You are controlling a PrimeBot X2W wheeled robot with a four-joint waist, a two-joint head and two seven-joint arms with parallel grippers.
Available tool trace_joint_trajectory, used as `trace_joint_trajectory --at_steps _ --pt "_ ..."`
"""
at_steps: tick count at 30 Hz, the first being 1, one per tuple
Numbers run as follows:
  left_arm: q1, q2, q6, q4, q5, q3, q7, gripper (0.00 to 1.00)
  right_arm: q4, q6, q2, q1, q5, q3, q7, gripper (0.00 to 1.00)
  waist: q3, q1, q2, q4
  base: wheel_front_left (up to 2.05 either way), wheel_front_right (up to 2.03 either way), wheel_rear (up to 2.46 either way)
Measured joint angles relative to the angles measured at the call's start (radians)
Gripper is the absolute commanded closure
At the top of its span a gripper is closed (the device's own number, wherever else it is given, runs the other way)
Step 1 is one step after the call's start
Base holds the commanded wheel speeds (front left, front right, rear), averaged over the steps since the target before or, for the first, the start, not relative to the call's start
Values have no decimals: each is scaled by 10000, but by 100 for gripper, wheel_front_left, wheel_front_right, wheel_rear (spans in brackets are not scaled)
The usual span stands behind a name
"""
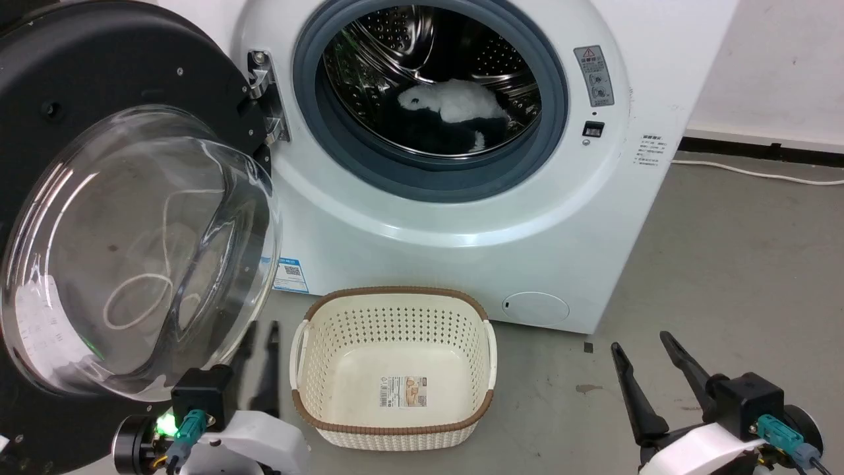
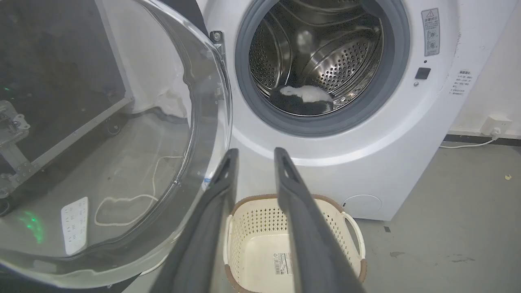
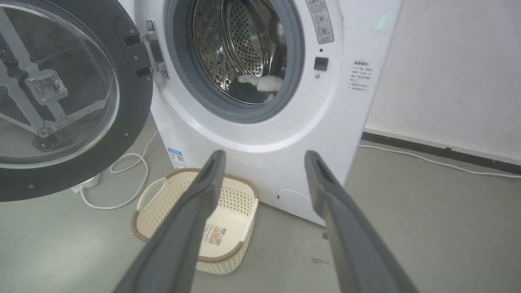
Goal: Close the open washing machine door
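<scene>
Nothing of the task is judged done; the door (image 1: 79,79) is swung wide on its hinge (image 1: 264,99), up and to the left of the left gripper (image 1: 264,330), with its glass bowl (image 1: 132,251) bulging out just beside that gripper's fingers; contact between them cannot be made out. The drum (image 1: 395,46) is laid bare ahead of both grippers, and a white cloth (image 1: 455,102) is seen inside it. The left gripper is released and empty, its fingers parted a little; the right gripper (image 1: 639,341) is released too, spread wider, holding nothing, well apart from the door. A basket (image 1: 395,295) is set on the floor between the two grippers, slightly ahead of them and in front of the machine (image 1: 593,218). The whole swing is left to be made: the door is to be pushed round to the right and pressed home, probably by the left gripper, being the nearer.

No brand is seen. A blue and white sticker (image 1: 290,274) with a square code is found ahead of the left gripper; a grey warning label (image 1: 597,76) with a triangle is fixed high ahead of the right gripper, small print (image 1: 649,150) beside it; a label (image 1: 405,391) lies in the basket; a white power strip on the floor is seen through the glass; none of the writing can be read.
</scene>
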Motion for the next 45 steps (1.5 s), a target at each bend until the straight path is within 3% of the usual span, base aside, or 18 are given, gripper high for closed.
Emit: trace_joint_trajectory --at_steps 10,19,30,31,32,34,35,36,44,45 --pt "-11 -4 -82 -821 -533 194 -182 100 69 0 0 55 278 31 -198 0 53 0 0 120 0 0 0" --pt "-375 -8 194 -2157 -1166 1262 -410 100 217 0 0 100 518 29 -399 0 117 0 0 551 0 0 0" --pt "-1107 -12 203 -2750 -1695 3952 -612 100 447 0 0 99 717 27 -614 0 229 0 0 1400 0 0 0" --pt "-1190 -10 196 -2752 -1743 4274 -644 100 472 0 0 97 757 27 -617 0 251 0 0 1479 0 0 0" --pt "-1648 -2 -71 -2280 -1858 5682 -769 100 600 0 0 94 846 23 -744 0 364 0 -1 1833 0 0 0" --pt "-1741 67 -234 -1766 -1806 5986 -788 100 619 0 0 88 846 17 -779 0 436 0 0 1943 0 0 0" --pt "-1843 635 -355 -357 -1680 6027 -765 100 671 0 0 58 846 -19 -865 0 646 0 0 2099 0 0 0" --pt "-1843 635 -355 -357 -1680 6027 -765 100 671 0 0 58 846 -19 -865 0 646 0 0 2099 0 0 0" --pt "-2340 2483 -583 1881 -1356 5687 161 100 809 0 0 -136 888 -48 -1055 0 1179 1 0 2202 0 0 0" --pt "-2340 2483 -583 1881 -1356 5687 161 100 809 0 0 -136 888 -48 -1055 0 1179 1 0 2202 0 0 0"
